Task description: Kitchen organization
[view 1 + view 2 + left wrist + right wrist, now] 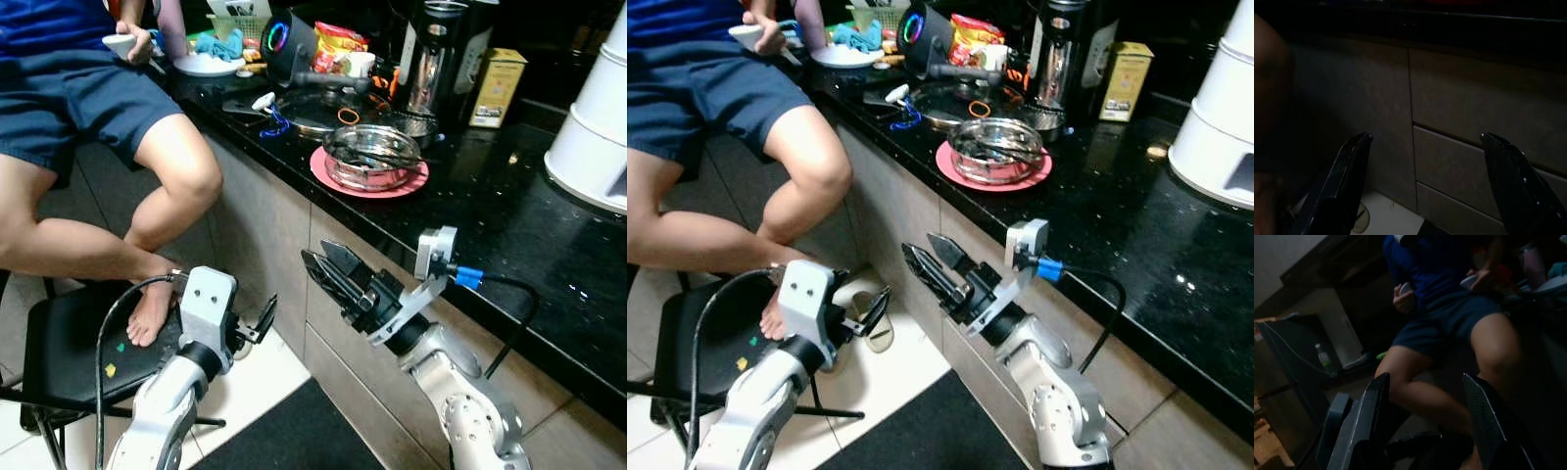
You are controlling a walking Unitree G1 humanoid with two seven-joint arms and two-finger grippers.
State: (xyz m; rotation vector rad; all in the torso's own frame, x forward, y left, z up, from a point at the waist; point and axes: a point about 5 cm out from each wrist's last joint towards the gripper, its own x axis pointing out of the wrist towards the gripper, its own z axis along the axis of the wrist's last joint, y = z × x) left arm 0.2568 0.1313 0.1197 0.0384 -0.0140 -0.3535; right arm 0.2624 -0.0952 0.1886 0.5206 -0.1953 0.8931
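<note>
Nothing appears organised yet: the black stone countertop is crowded. A steel bowl of utensils on a pink round mat sits near its front edge. The right gripper, fingers spread and empty, hovers in front of that edge; the left gripper, likewise spread, faces the grey cabinet drawers beside a seated person

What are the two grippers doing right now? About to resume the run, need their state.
Left gripper: open, empty, facing the cabinet drawers.
Right gripper: open, empty, in front of the counter edge.
</note>
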